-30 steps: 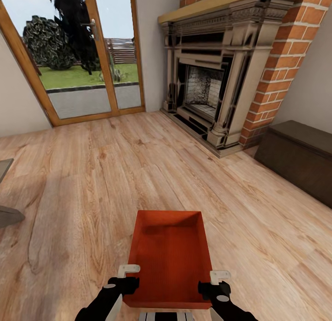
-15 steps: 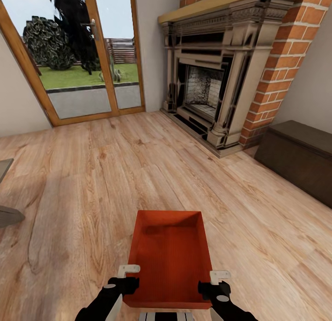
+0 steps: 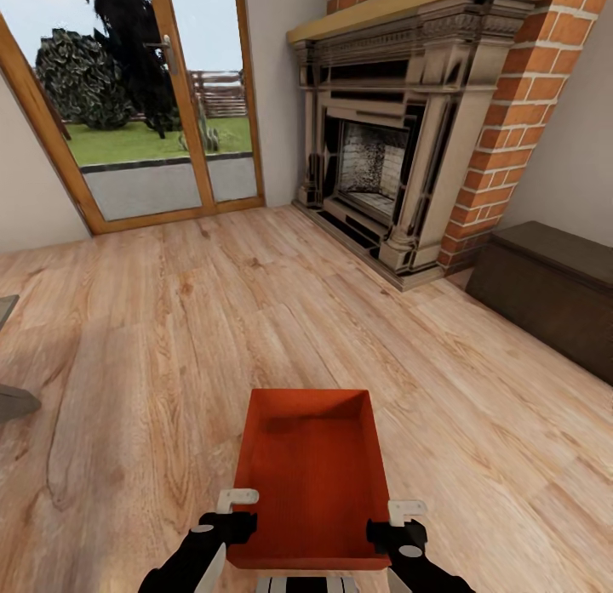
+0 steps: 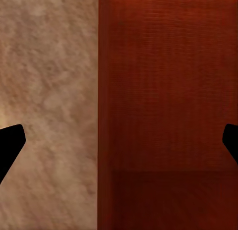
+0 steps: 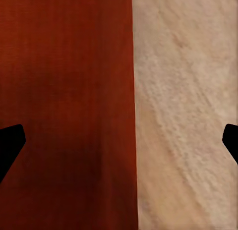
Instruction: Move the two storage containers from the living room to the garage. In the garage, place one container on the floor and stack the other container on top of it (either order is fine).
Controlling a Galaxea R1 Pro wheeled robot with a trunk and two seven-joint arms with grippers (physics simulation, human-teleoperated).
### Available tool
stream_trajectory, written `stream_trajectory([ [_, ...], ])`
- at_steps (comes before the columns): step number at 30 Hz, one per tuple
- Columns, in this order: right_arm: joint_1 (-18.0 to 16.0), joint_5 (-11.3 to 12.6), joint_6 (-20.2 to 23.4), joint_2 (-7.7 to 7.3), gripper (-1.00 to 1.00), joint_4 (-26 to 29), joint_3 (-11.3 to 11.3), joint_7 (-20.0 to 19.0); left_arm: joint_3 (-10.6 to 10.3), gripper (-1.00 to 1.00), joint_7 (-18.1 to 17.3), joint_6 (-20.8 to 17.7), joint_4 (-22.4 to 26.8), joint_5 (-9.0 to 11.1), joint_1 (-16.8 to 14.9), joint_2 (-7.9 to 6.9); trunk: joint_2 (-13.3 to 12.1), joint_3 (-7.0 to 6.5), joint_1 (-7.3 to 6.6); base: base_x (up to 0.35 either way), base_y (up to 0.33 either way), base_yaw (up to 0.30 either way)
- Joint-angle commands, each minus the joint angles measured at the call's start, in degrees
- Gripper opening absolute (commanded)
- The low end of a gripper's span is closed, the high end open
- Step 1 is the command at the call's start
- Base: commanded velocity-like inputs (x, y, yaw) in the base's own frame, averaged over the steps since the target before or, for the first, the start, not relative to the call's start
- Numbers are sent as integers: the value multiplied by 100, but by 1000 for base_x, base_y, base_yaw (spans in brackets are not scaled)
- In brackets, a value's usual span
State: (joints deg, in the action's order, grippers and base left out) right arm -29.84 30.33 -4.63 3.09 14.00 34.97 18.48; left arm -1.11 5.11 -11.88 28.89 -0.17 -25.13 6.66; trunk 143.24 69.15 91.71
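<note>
Bin (image 3: 311, 478) is lying between the two grippers, its near corners beside each: left gripper (image 3: 236, 506) straddling the left wall with jaws apart, right gripper (image 3: 398, 519) likewise on the right wall. Its long axis is pointing away from the robot, over the wood floor (image 3: 170, 338) toward the fireplace (image 3: 383, 159).

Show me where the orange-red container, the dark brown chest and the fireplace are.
orange-red container (image 3: 311, 474), head view, on its inner floor.
dark brown chest (image 3: 545, 295), head view, on its front panel.
fireplace (image 3: 370, 163), head view, on the firebox opening.
</note>
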Motion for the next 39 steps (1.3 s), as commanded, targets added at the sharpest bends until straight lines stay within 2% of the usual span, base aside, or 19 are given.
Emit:
stream_trajectory([
  [1, -4, 61, -29, -1, 100, -3, 45, 22, -12, 100, 25, -34, 11, -1, 0, -2, 2, 4, -1, 0, 0, -4],
  [30, -3, 61, -46, -10, 100, -3, 49, -37, -4, 100, 25, -34, 1, -1, 1, -42, 2, 4, -1, 0, 0, 0],
  [31, -3, 61, -46, -10, -100, -3, 48, -37, -4, -100, 25, -34, -4, -1, 1, -42, 2, 4, -1, 0, 0, 0],
  [39, -4, 64, -54, -10, -100, -3, 37, -29, -3, -100, 34, -34, -59, -1, 0, -34, 2, 4, -1, 0, 0, 0],
])
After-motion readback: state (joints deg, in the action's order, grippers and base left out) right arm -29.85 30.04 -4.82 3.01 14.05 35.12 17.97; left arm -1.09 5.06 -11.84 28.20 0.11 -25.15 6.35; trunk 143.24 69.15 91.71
